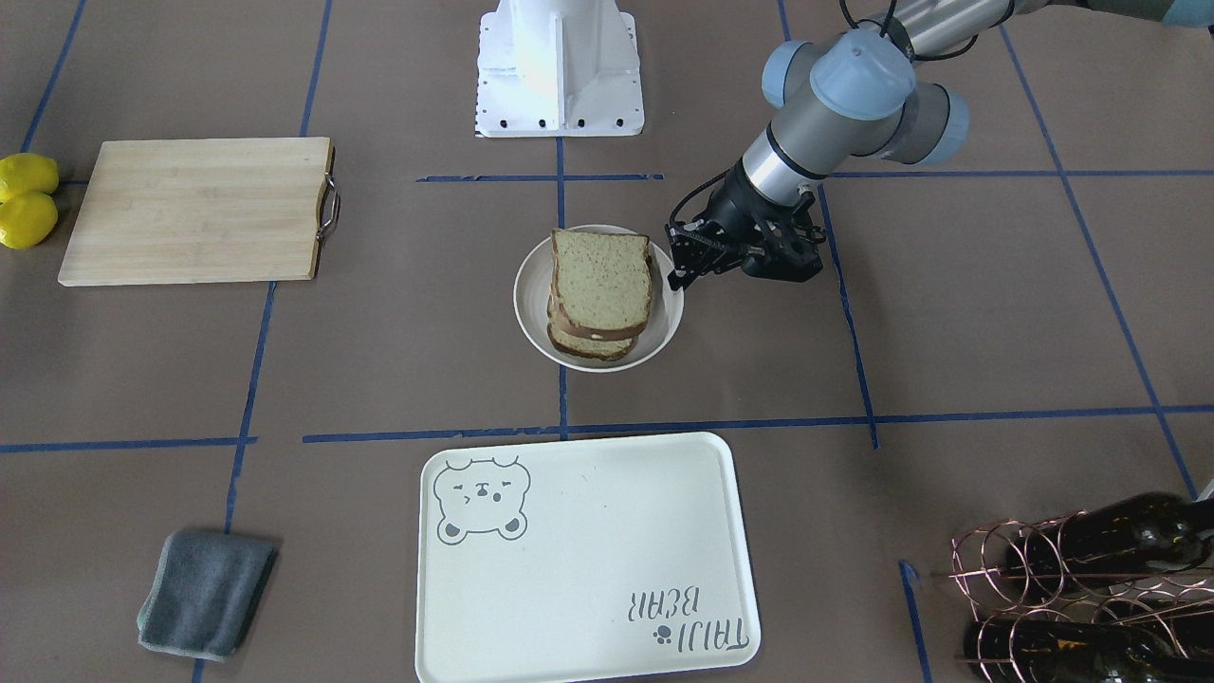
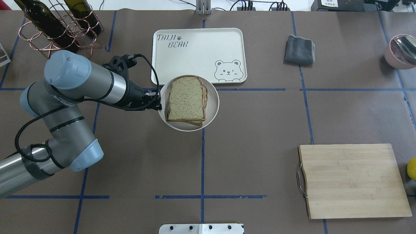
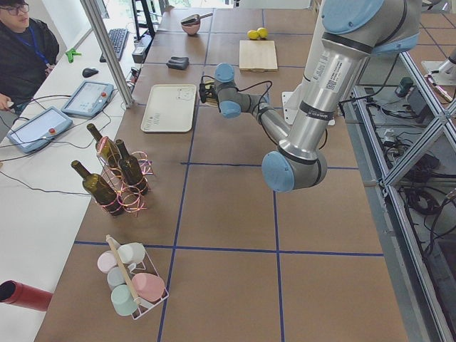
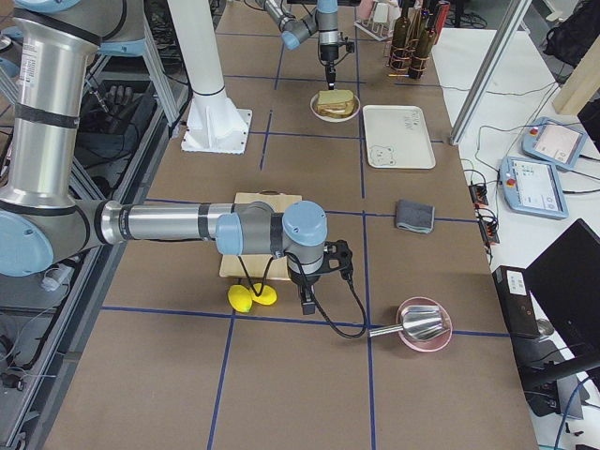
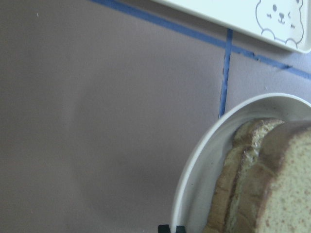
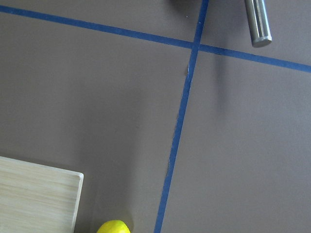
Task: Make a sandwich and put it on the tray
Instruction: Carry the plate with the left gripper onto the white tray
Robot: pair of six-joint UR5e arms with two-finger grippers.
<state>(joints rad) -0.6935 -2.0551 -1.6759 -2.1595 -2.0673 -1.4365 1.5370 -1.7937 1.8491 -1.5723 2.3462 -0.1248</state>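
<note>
The sandwich (image 1: 600,285) is a stack of tan speckled bread slices with dark crust lying in a round white dish (image 1: 531,304) at mid-table. It also shows in the overhead view (image 2: 187,102) and the left wrist view (image 5: 272,184). The egg is hidden but for a thin pale strip between the slices. My left gripper (image 2: 159,105) is shut, its tips at the dish's rim (image 5: 194,179); I cannot tell whether it pinches the rim. The cream bear tray (image 2: 195,58) lies just beyond the dish. My right gripper (image 4: 306,302) hangs far off by the lemons; it is open.
A wooden cutting board (image 2: 352,180) with a metal handle lies on the right side, two lemons (image 1: 27,199) beside it. A grey cloth (image 2: 299,49) lies by the tray. Wine bottles in a copper rack (image 2: 55,29) stand at the far left. A pink bowl with a metal scoop (image 2: 401,52) stands at the far right.
</note>
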